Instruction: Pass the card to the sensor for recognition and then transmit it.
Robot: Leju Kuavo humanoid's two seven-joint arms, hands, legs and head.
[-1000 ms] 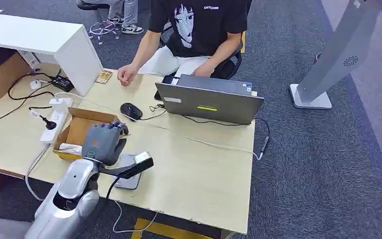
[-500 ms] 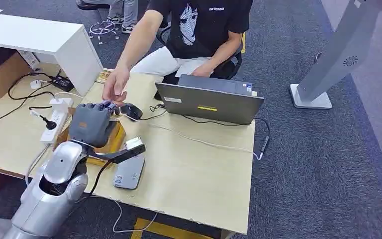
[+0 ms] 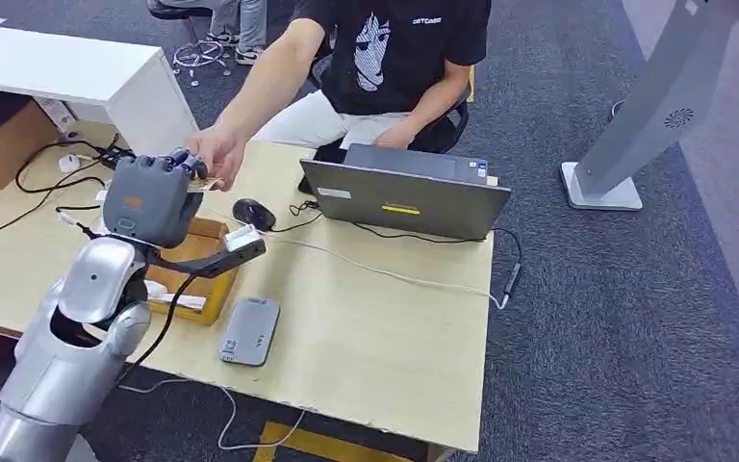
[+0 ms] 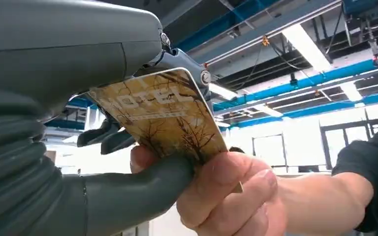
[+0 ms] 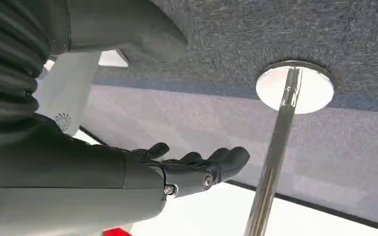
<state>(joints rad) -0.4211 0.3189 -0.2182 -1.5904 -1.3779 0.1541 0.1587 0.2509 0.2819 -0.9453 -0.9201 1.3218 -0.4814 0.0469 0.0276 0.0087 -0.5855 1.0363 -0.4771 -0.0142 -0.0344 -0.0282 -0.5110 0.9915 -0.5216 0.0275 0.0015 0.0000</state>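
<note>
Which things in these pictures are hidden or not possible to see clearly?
- Card: in the head view, the left robot hand and the person's hand cover most of it.
- Card's far corner: left wrist view, behind the person's fingers.
- Cardboard box: head view, partly behind the left arm.
- Print on the sensor: head view, too small to read.

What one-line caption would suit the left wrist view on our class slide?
Handover moment: the left hand and a person's hand both grip a brown hotel card.
</note>
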